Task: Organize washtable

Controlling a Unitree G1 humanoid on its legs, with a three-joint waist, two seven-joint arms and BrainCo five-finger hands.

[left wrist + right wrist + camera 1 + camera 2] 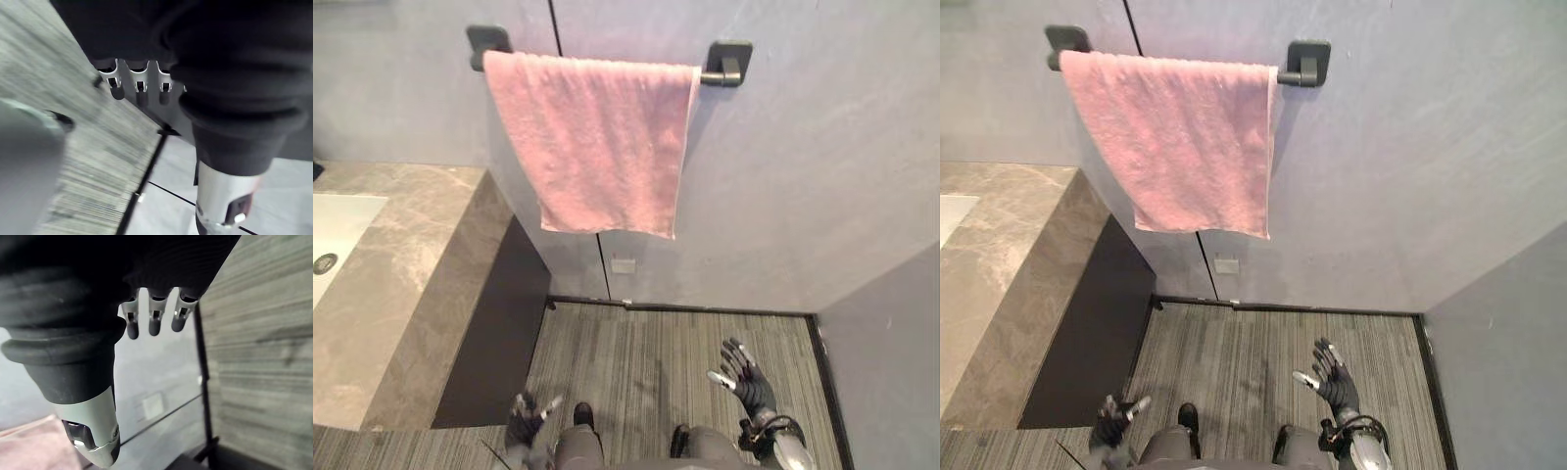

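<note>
A pink towel (597, 142) hangs spread over a dark wall bar (722, 70) on the grey wall ahead. The marble washtable (396, 284) runs along the left, with a white sink (335, 240) set into it. My left hand (525, 419) hangs low at the bottom, over the striped floor, fingers relaxed and holding nothing. My right hand (744, 377) is raised a little at the lower right, fingers spread and empty. Both hands are far below the towel. In the right wrist view my fingers (154, 316) are straight, and the towel's corner (34, 445) shows.
A dark cabinet front (499, 333) stands under the washtable. The striped grey floor (656, 352) lies between the wall and me. A grey side wall (891, 362) closes the right. A small white plate (623, 265) sits low on the wall.
</note>
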